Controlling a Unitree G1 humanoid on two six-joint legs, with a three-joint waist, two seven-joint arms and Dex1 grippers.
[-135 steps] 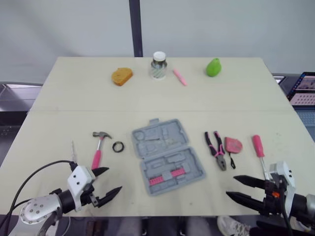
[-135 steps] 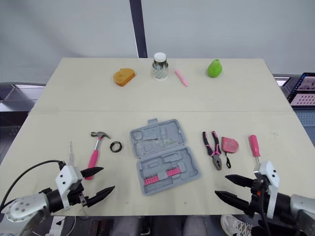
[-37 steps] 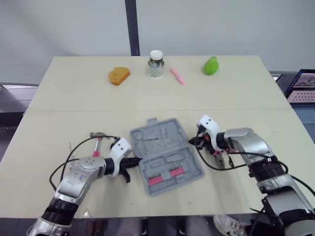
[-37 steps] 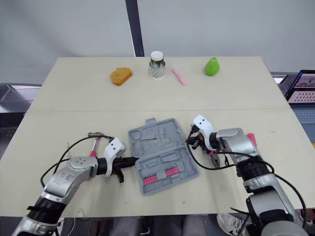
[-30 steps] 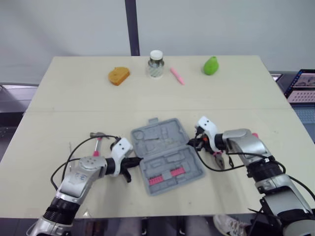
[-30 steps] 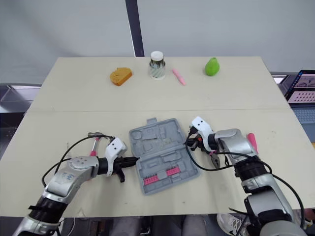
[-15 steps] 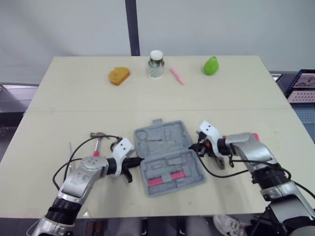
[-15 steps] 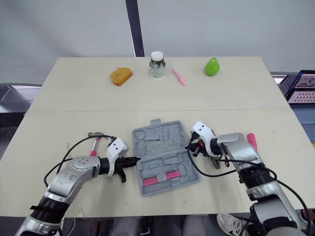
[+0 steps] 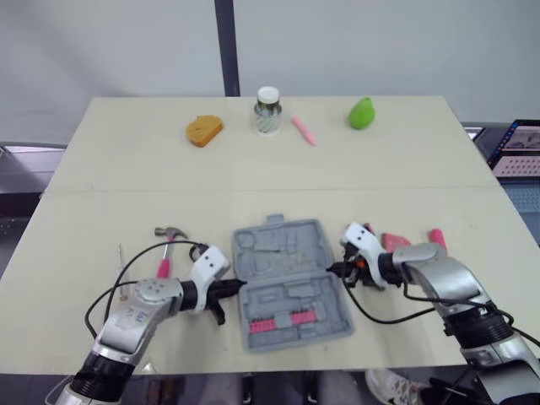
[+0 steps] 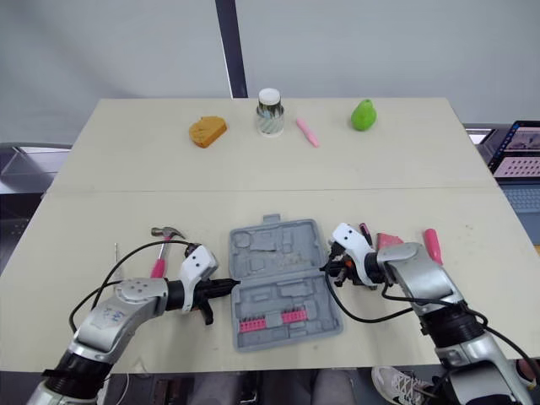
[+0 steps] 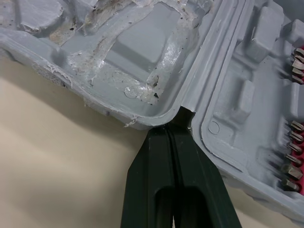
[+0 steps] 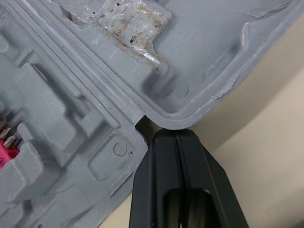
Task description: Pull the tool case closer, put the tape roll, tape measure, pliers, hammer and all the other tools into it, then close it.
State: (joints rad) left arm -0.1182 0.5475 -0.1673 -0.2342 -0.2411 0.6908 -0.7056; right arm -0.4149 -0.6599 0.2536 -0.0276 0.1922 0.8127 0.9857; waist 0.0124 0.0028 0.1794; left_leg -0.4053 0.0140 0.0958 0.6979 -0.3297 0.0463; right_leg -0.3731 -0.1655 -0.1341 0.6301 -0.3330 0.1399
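Plainly, the left eye view has the tool case (image 9: 291,283) lying open and flat near the front of the table (image 9: 101,169), squarely between the arms. The left gripper (image 9: 231,289) touches its left side and the right gripper (image 9: 337,268) its right side, each at one end of the hinge. The hinge therefore runs arm to arm, and the case's long axis points away from the robot. The right end is farther from the robot, so I judge that any further pull must come toward the robot with the right end moving more, or the case will stay skewed. The hammer (image 9: 169,247), steel-headed with a pink grip, lies just left of the case, and the pink tape measure (image 9: 393,241) and the pink-handled screwdriver (image 9: 436,238) lie to its right, all outside it. In the left wrist view, the smooth black fingers (image 11: 156,161) are pressed together with only a seam between them. Their tips sit in the notch where the lid (image 11: 137,52) meets the base tray (image 11: 247,95), and they pinch nothing. The case is moulded grey plastic with shaped recesses; the lid carries glossy dried residue, and the base holds a row of metal bits (image 11: 295,137). In the right wrist view, that arm's fingers (image 12: 161,171) are likewise closed tight, with their tips at the opposite hinge notch under the lid's rounded corner.
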